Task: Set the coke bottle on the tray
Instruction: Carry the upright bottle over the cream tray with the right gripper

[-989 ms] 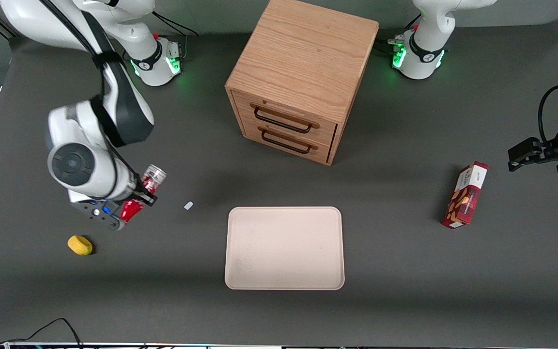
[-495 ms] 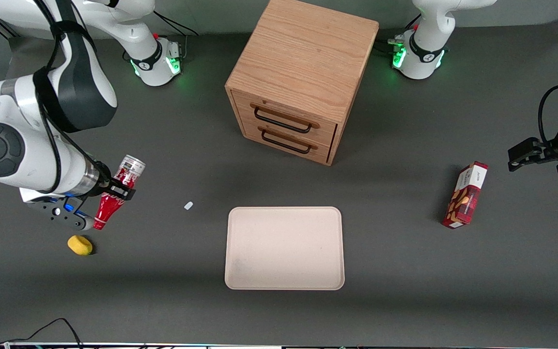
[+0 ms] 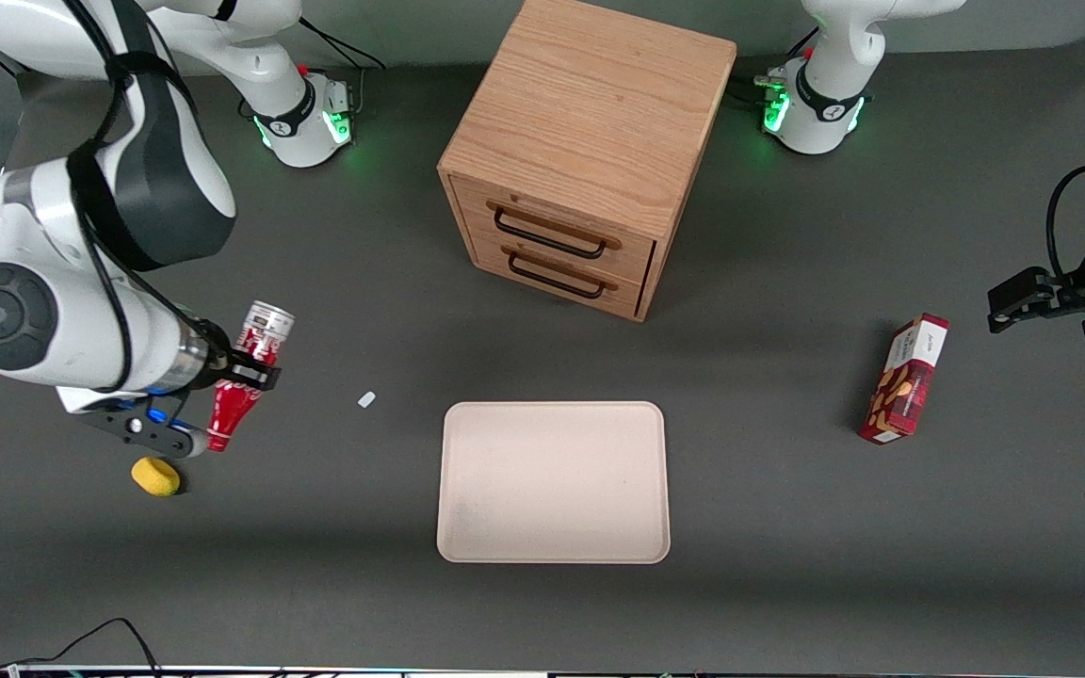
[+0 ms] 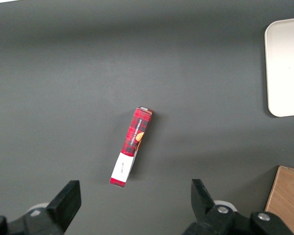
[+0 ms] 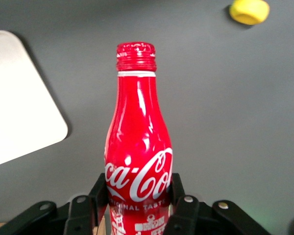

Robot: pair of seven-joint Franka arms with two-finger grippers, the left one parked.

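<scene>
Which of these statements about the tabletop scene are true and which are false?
1. The end effector grips the bottle above the table. True.
2. The bottle lies on the tray. False: it is held toward the working arm's end of the table, apart from the tray.
3. Both drawers of the cabinet are pulled out. False: both are closed.
4. A yellow object lies near the held bottle. True.
5. A red box lies toward the parked arm's end. True.
</scene>
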